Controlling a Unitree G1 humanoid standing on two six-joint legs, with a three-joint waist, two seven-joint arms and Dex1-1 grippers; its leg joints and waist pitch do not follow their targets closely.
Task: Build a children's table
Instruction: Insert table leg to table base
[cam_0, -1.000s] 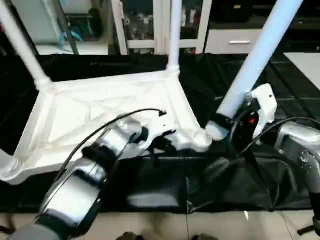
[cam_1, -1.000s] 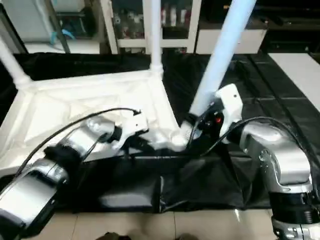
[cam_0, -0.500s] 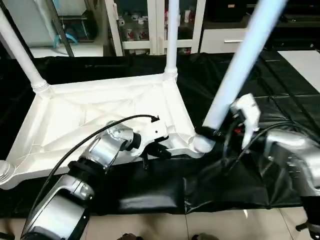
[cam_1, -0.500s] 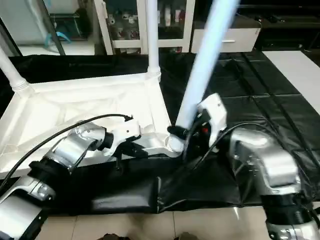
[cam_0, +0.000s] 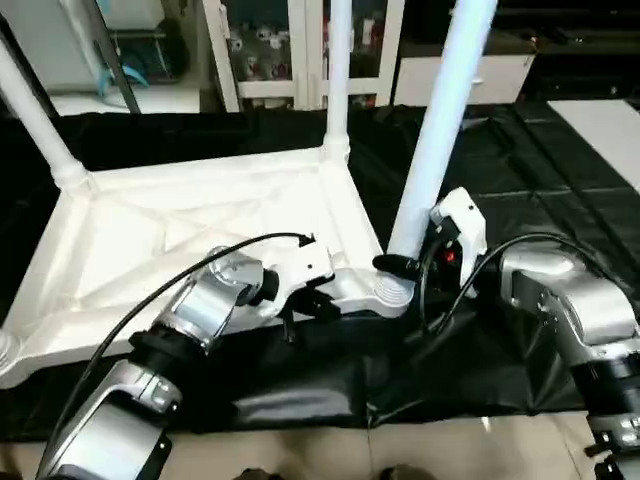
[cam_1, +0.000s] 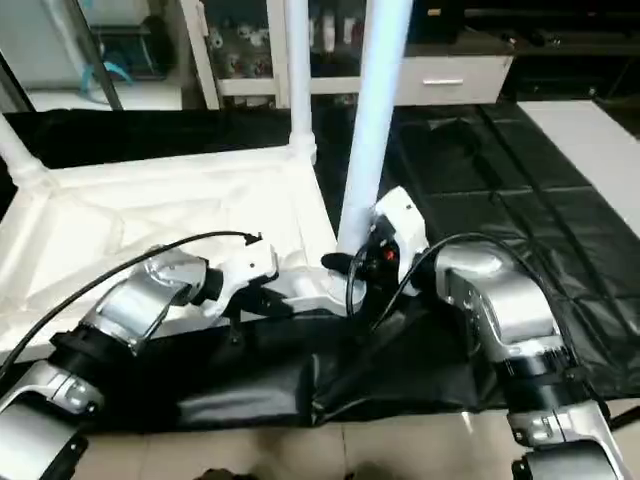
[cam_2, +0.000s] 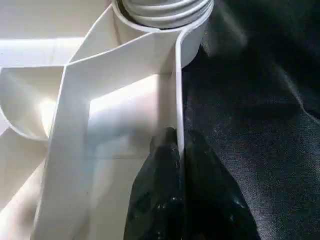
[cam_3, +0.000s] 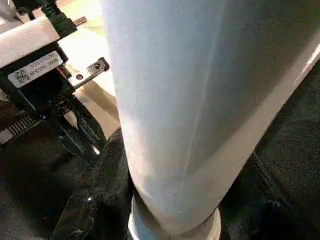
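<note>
The children's table's white tabletop (cam_0: 200, 240) lies upside down, ribs up, on the black-covered work table. Two white legs stand in its far corners (cam_0: 338, 70) (cam_0: 35, 115). A third leg (cam_0: 440, 130) stands almost upright in the near right corner socket (cam_0: 388, 295). My right gripper (cam_0: 405, 265) is shut on that leg just above the socket; the leg (cam_3: 200, 100) looms close in the right wrist view. My left gripper (cam_0: 305, 305) is shut on the tabletop's near rim beside that socket, its fingers (cam_2: 160, 150) pinching the thin wall.
The black cover (cam_0: 540, 200) lies wrinkled and hangs over the work table's front edge (cam_0: 330, 400), with tiled floor below. White cabinets and shelves (cam_0: 270, 50) stand behind. A white panel (cam_0: 610, 120) sits at the far right.
The leg in my right gripper has swung from leaning right to nearly upright over the near right socket, and the gripper moved left with it. The left gripper keeps its hold on the rim.
</note>
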